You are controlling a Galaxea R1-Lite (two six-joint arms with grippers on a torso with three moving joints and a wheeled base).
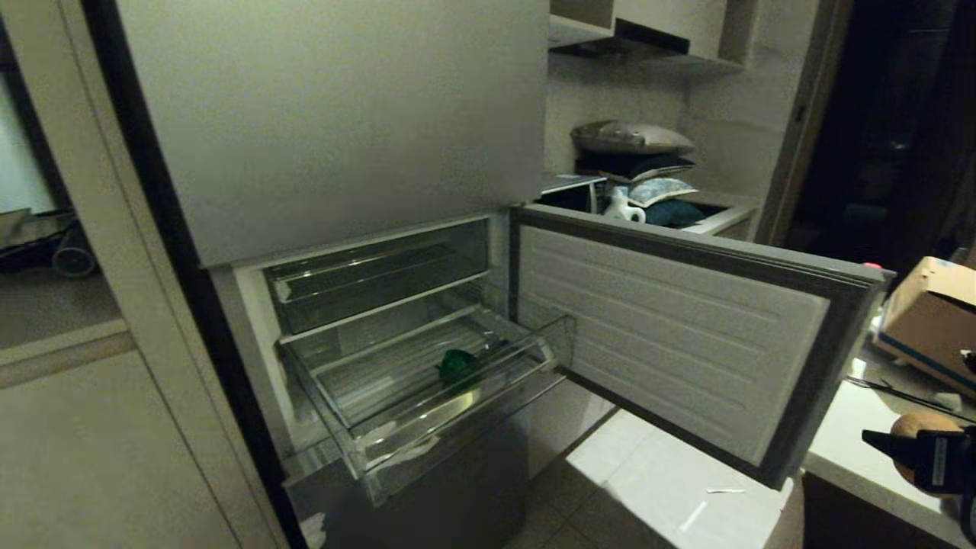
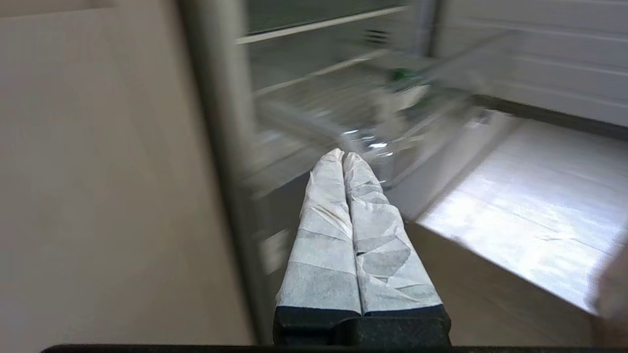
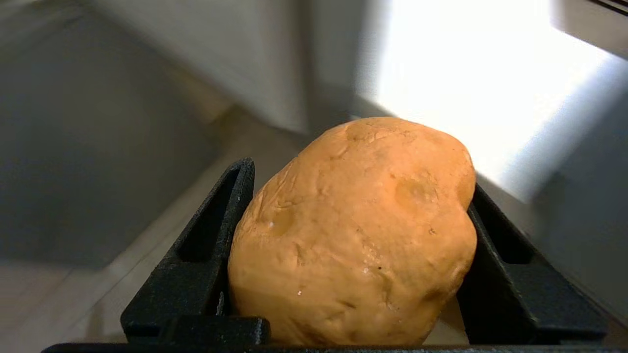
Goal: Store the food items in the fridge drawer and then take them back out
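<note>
One food item already lies in the fridge drawer (image 1: 427,396), a small green piece (image 1: 457,366) toward its right half; the drawer stands pulled out of the open fridge (image 1: 343,152) at the left of my head view. My left gripper (image 2: 343,157) is parked with its wrapped fingers (image 2: 324,235) pressed together on nothing, pointing toward the drawer's near corner. Right of the drawer, the open fridge door (image 1: 671,328) juts between it and the counter (image 1: 854,435). At the far right edge, my right gripper (image 1: 926,457) is clenched on the round orange-brown piece (image 3: 358,235), jaws hugging both its flanks (it looks like a potato), above the counter's near edge.

I judge this the carry toward the drawer. To do it well I would swing the piece round the near side of the door's edge rather than across it, keep the grip steady, come in above the glossy rim, and let go low over the ribbed floor, clear of the green piece, so it does not roll.
</note>
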